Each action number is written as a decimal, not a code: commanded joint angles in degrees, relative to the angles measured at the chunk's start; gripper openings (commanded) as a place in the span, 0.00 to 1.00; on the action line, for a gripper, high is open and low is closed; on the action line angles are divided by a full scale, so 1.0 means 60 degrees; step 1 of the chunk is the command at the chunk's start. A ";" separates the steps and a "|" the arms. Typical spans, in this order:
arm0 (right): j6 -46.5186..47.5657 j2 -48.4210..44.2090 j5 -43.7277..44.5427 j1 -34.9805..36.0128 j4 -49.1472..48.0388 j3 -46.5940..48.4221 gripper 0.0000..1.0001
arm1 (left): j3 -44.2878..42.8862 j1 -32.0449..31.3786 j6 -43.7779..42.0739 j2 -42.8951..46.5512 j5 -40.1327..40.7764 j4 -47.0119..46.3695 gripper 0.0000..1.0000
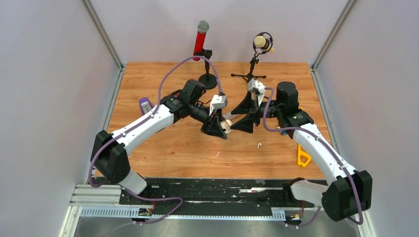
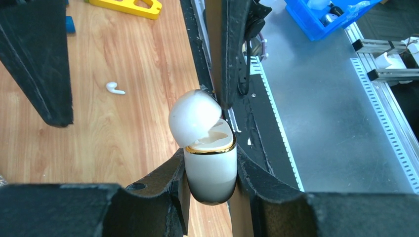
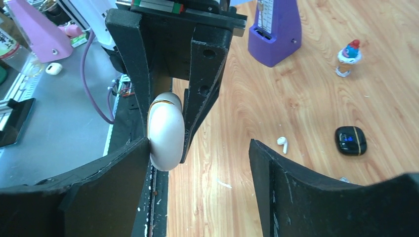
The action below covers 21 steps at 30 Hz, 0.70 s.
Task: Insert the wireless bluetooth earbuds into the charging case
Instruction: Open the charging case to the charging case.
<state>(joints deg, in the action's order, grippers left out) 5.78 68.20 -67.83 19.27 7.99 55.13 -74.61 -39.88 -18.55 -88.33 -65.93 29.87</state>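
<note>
Earbud (image 3: 282, 144), white, lies on the desk (image 3: 306, 89) near-right of the empty, wide-open right end effector (image 3: 197, 145), while the left end effector (image 2: 209, 183) clamps the open-lidded charging case (image 2: 206, 148).

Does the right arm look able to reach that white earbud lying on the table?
Likely yes: the right gripper is open and empty, and the white earbud lies alone on the bare table nearby. The left gripper, holding the charging case, sits beside that path.
</note>
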 commanded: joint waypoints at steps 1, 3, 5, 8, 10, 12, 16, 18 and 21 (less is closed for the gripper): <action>0.0384 -0.0205 0.0710 -0.0192 -0.0280 0.0167 0.75 | -0.0016 -0.0151 -0.0249 0.0484 -0.0816 0.0003 0.09; 0.0358 -0.0191 0.0636 -0.0191 -0.0277 0.0200 0.75 | -0.0030 -0.0151 -0.0227 0.0484 -0.0827 -0.0008 0.09; 0.0380 -0.0225 0.0660 -0.0180 -0.0277 0.0192 0.76 | -0.0046 -0.0151 -0.0215 0.0484 -0.0836 -0.0012 0.08; 0.0465 -0.0287 0.0742 -0.0184 -0.0251 0.0201 0.77 | -0.0071 -0.0143 -0.0206 0.0485 -0.0872 -0.0015 0.08; 0.0525 -0.0304 0.1020 -0.0191 -0.0240 0.0240 0.77 | -0.0076 -0.0137 -0.0187 0.0471 -0.0933 -0.0021 0.08; 0.0642 -0.0318 0.1307 -0.0197 -0.0159 0.0292 0.77 | -0.0092 -0.0136 -0.0150 0.0459 -0.1012 -0.0026 0.08; 0.0677 -0.0494 0.0925 -0.0226 -0.0023 0.0409 0.80 | -0.0083 -0.0125 -0.0146 0.0455 -0.1003 -0.0037 0.07; 0.0697 -0.0633 0.0618 -0.0249 0.0188 0.0630 0.84 | -0.0067 -0.0111 -0.0170 0.0448 -0.0988 -0.0048 0.07; 0.0907 -0.0918 0.0155 -0.0262 0.0579 0.0941 0.96 | -0.0068 -0.0073 -0.0109 0.0429 -0.0980 -0.0088 0.07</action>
<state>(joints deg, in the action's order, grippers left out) 8.45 66.19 -63.59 18.20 9.72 56.23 -74.61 -40.34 -18.55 -87.83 -69.14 30.59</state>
